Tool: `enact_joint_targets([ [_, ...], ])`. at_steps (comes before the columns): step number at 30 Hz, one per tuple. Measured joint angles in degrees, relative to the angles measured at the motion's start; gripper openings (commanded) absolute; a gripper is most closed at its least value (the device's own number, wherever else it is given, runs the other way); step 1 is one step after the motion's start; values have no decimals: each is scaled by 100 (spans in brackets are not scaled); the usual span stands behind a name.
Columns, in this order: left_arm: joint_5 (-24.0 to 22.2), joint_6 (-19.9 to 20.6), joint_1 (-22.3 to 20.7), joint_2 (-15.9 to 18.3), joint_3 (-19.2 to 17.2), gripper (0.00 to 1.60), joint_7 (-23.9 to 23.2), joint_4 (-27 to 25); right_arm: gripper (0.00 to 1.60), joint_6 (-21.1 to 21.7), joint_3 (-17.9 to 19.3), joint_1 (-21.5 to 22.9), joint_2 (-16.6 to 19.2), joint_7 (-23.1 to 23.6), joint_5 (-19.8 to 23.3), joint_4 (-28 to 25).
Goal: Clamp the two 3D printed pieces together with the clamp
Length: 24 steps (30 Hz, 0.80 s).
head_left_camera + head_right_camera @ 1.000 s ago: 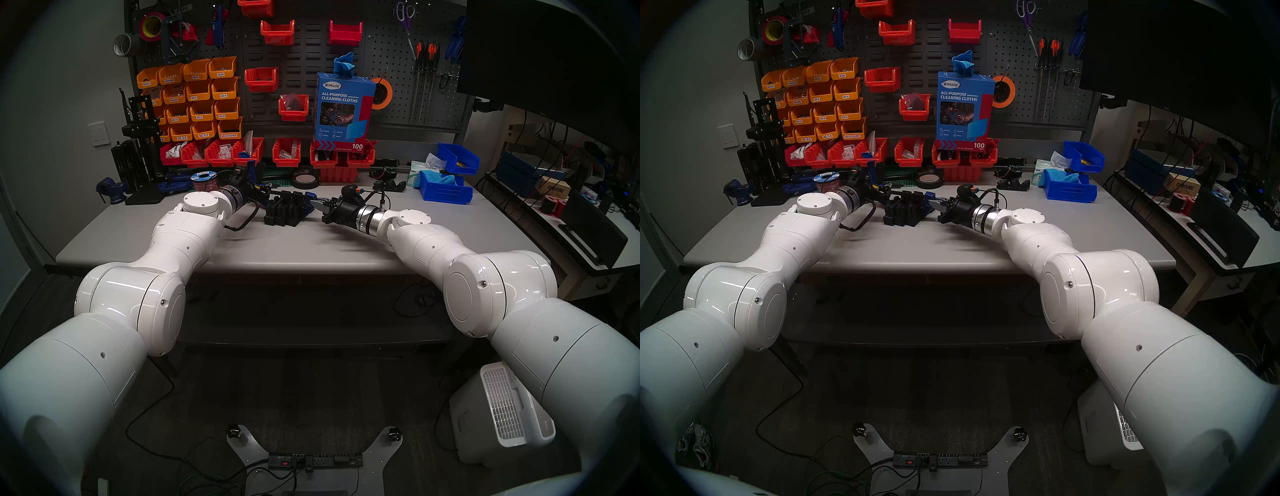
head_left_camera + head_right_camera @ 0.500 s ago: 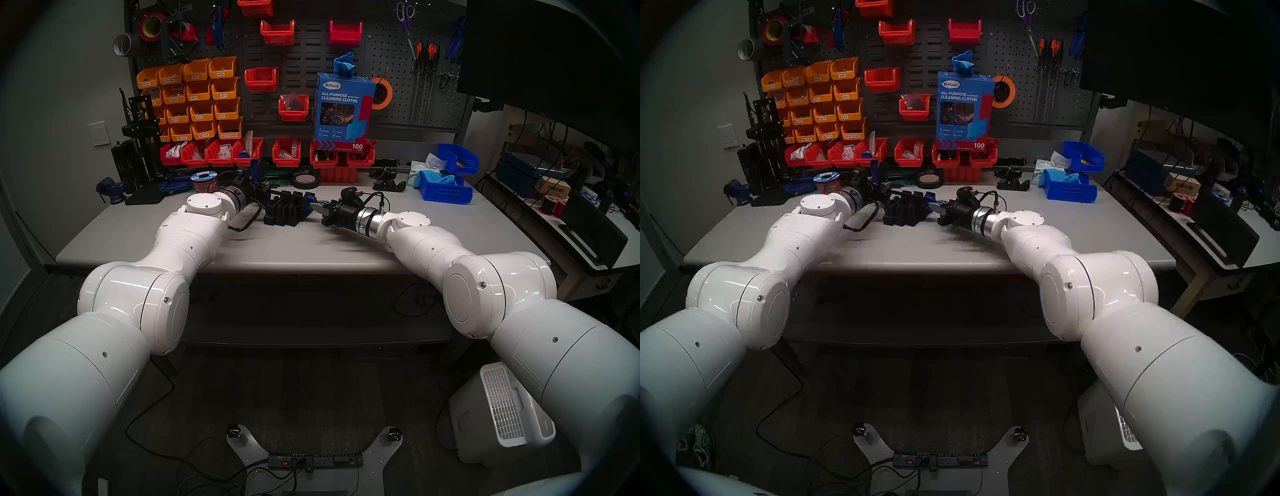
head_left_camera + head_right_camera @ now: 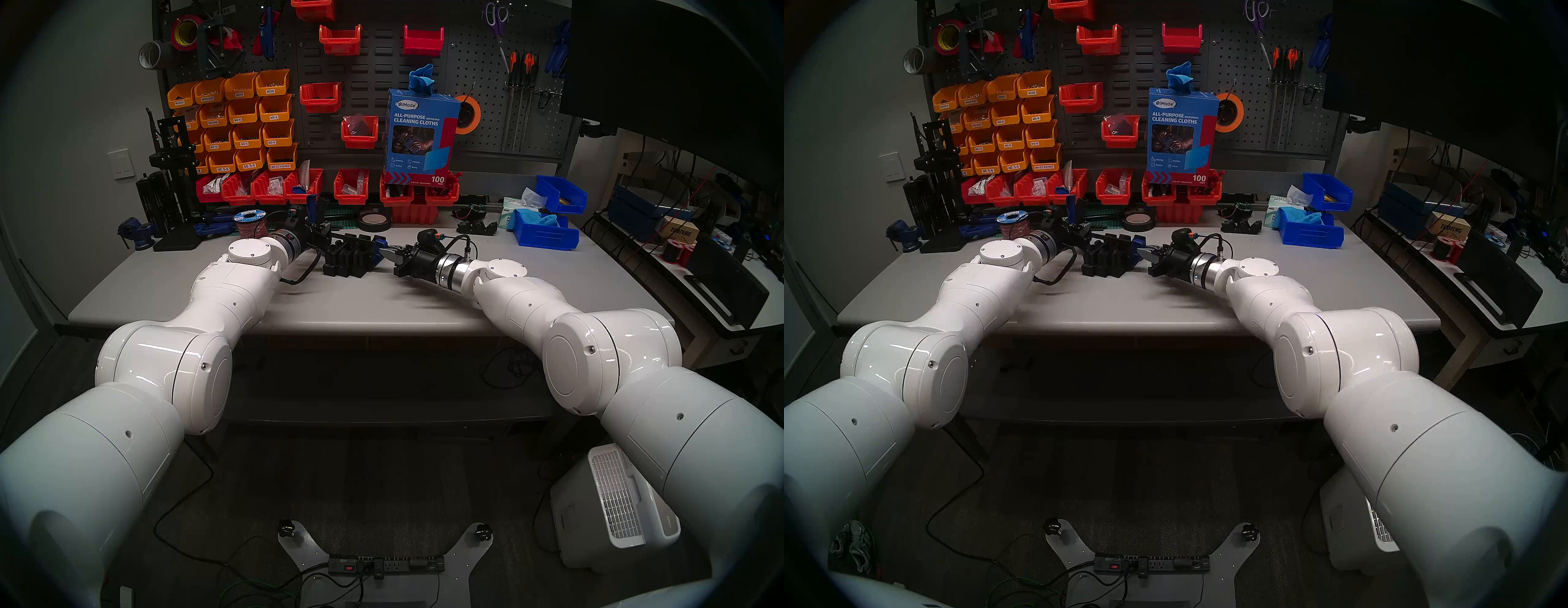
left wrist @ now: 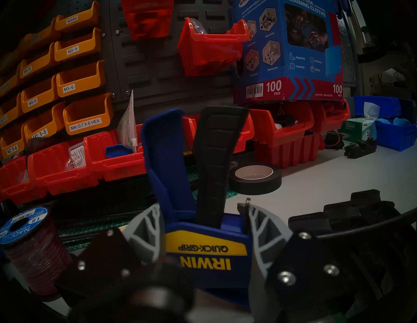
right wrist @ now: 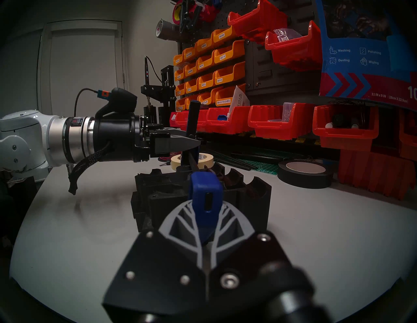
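Left claw (image 4: 204,236) grasps the clamp (image 4: 203,254) by its blue body at the IRWIN label, one finger each side; handle and black trigger stick up above the fingers. Right claw (image 5: 204,223) is clenched on the clamp's small blue end piece, fingers pressed against it from both sides. The clamp's black bar runs over the two printed pieces (image 3: 348,257), which sit together on the grey worktop (image 3: 382,305) between the two claws. Whether the clamp's jaws press the pieces, cannot tell. Black tape roll (image 4: 255,178) lies on the worktop behind the pieces, apart from them. Red-black wire spool (image 4: 33,248) stands just left of the left claw.
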Motion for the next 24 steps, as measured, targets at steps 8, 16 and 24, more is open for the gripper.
enact_joint_targets([
  [8, -49, -41, 3, -21, -41, 0, 4, 34, 0, 0, 0, 0, 2, 0, -2, 0],
  [16, -98, -66, 7, -72, -101, 0, 36, 62, 0, 0, 0, 0, 16, 0, -3, 0],
  [24, -145, -81, 10, -133, -166, 0, 46, 77, 0, 0, 1, -1, 50, -1, -3, 2],
])
